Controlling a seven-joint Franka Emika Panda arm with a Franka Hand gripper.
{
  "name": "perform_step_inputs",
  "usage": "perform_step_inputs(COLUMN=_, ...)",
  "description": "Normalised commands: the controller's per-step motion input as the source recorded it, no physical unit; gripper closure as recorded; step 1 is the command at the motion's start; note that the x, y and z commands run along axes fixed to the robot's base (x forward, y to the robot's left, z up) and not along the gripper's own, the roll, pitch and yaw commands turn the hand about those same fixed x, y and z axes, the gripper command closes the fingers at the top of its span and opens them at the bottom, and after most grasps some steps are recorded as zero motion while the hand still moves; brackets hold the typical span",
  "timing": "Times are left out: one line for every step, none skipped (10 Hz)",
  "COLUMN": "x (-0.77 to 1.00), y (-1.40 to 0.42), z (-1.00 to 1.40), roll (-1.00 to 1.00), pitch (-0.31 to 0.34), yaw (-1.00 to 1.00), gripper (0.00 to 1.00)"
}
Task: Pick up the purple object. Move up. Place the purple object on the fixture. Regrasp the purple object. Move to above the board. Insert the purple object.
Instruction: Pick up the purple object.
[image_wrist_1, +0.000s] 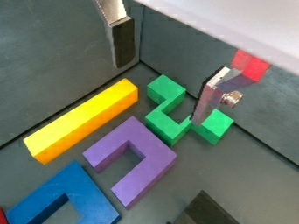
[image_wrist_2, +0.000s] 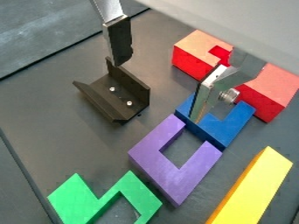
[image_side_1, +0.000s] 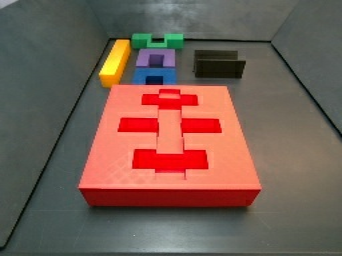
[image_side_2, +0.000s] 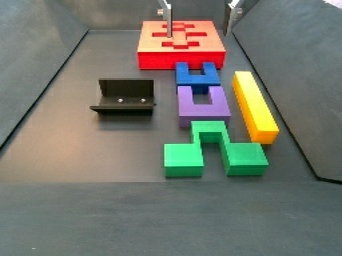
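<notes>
The gripper hung above the pieces with its fingers spread apart and nothing between them; one silver finger reached down beyond the yellow bar in one wrist view and near the fixture in the other, and the other finger hung over the green notched block in one view and over the blue block in the other. In a side view only the fingertips showed, at the top edge of the picture above the board.

The purple object lay flat on the dark floor, untouched. It sat in a row of pieces, between the blue block on the board's side and the green notched block on the far side, touching or just beside each. The long yellow bar lay alongside that row, just beside the purple object.

The fixture stood on the other side of the row, apart from the purple object, with nothing in it. The board lay at the end of the row, just beside the blue block, its cross-shaped and bar-shaped recesses unfilled.
</notes>
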Motion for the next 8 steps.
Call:
perform_step_inputs(x=0.0, y=0.0, z=-0.03, roll=0.0, pitch=0.0, yaw=0.0, gripper=0.0)
perform_step_inputs(x=0.24, y=0.0, z=-0.1, roll=0.0, pitch=0.02, yaw=-0.11, gripper=0.0)
perform_step_inputs(x=0.94, y=-0.02, z=-0.74, roll=-0.07, pitch=-0.096, yaw=-0.13, gripper=0.0)
perform_step_inputs(x=0.97, y=0.0, z=-0.8, roll=-0.07, pitch=-0.201, yaw=-0.02, gripper=0.0)
perform_step_inputs(x=0.64, y=-0.11, z=-1.0, roll=-0.01, pitch=-0.139, yaw=0.0, gripper=0.0)
perform_step_inputs(x=0.12, y=-0.39, z=-1.0, roll=0.0, pitch=-0.099, yaw=0.0, gripper=0.0)
perform_step_inputs(x=0.06, y=-0.49, z=-0.99, roll=0.01, pitch=-0.097, yaw=0.27, gripper=0.0)
perform_step_inputs(x=0.23, y=-0.47, z=-1.0, roll=0.03, pitch=-0.07, yaw=0.4, gripper=0.0)
